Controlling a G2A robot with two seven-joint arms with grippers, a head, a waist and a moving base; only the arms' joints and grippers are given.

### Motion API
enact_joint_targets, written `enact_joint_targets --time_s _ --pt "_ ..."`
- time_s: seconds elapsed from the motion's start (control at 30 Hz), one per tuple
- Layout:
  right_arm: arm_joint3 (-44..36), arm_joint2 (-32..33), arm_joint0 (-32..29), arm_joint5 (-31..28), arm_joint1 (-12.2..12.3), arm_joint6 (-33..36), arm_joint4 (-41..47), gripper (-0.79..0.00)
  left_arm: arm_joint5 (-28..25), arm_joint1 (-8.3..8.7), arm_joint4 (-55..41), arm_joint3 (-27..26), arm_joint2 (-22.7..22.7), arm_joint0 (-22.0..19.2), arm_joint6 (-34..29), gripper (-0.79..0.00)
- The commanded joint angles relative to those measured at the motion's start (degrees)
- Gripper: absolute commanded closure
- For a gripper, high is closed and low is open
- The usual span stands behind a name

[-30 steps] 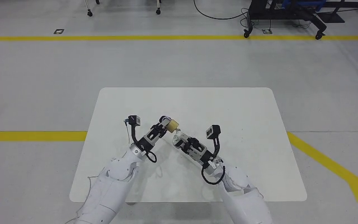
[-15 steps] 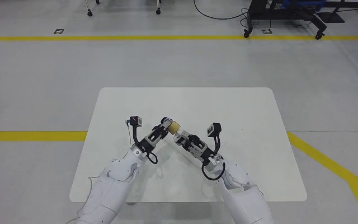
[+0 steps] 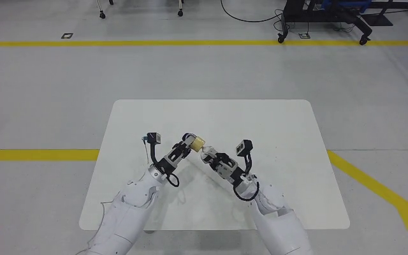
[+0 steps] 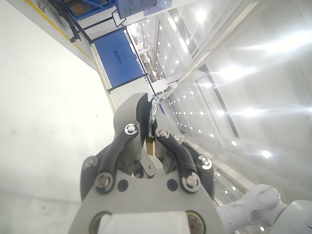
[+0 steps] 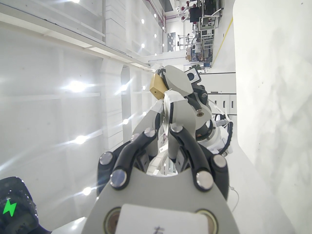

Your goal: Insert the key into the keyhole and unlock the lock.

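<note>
1. Found the left gripper (image 3: 189, 139) clenched on the brass lock (image 3: 197, 141), holding it in the air above the middle of the table (image 3: 274, 121), body jutting out beside the fingertips.
2. Found the right gripper (image 5: 165, 105) closed on a thin grey piece of metal, taken to be the key (image 5: 166, 122), tips touching or just beside one end of the lock body. Cannot confirm entry of the blade into the keyhole.
3. Judge misalignment the chief risk: with blade and keyhole at a slight angle, expect the tip to jam on the brass face or skid off it.
4. Expect a push against a lock gripped off-centre to pivot it in the left fingers, spoiling the line further.
5. Expect a turn applied before full insertion to twist the key within the right fingers rather than the cylinder, given so small a hold.
6. Rate a drop onto the table possible upon any slip of either grip, with no support beneath lock or key.
</note>
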Motion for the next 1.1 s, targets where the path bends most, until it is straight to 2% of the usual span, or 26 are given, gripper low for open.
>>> enact_joint_targets --time_s 0.0,0.17,0.53,0.8,1.07 --pt "0.57 0.12 0.63 2.5 -0.04 0.39 2.41 0.0 -1.35 0.04 0.73 0.29 0.13 -0.09 -0.6 0.0" --pt "2.51 1.0 2.76 11.37 0.21 5.75 8.72 0.0 -4.36 0.12 3.84 1.71 0.34 -0.43 -0.26 0.0" --pt "5.58 2.03 5.31 20.79 1.19 16.02 12.75 0.0 -9.78 0.69 10.43 2.32 -0.95 -0.27 2.13 0.0" --pt "6.99 2.51 6.19 21.71 1.59 17.16 14.2 0.0 -11.0 1.29 13.04 1.3 -2.21 0.47 3.05 0.0" --pt "5.87 3.62 4.82 21.04 2.2 19.96 15.95 -0.009 -9.17 1.63 16.7 -0.3 -2.22 1.05 3.92 0.0"
